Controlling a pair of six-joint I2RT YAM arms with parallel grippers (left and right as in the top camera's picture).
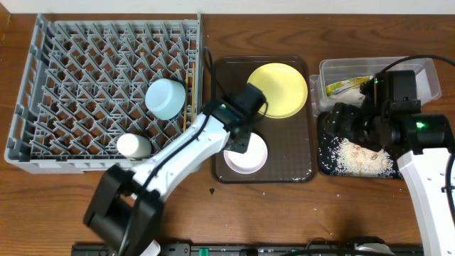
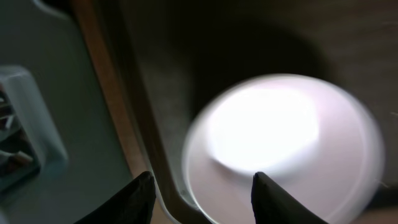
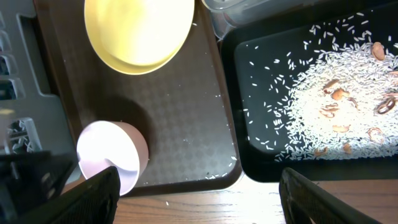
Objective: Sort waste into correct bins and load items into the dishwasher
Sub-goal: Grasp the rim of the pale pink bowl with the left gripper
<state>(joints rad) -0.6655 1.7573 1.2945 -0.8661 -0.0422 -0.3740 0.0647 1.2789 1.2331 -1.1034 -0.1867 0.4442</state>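
While my left fingers (image 2: 142, 198) stand apart with nothing held, the near rim of the white bowl (image 2: 283, 140) falls between their tips. The bowl sits on the brown tray (image 1: 302, 167), ahead and slightly rightward in the wrist view. Being round, it offers no long axis. The dish rack (image 1: 71, 92) lies further left. My right fingers (image 3: 323, 199) hang wide open, empty, above the black tray (image 3: 245, 68), farther from the bowl.

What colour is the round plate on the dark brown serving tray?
The round plate is plain yellow, clearest in the overhead view.
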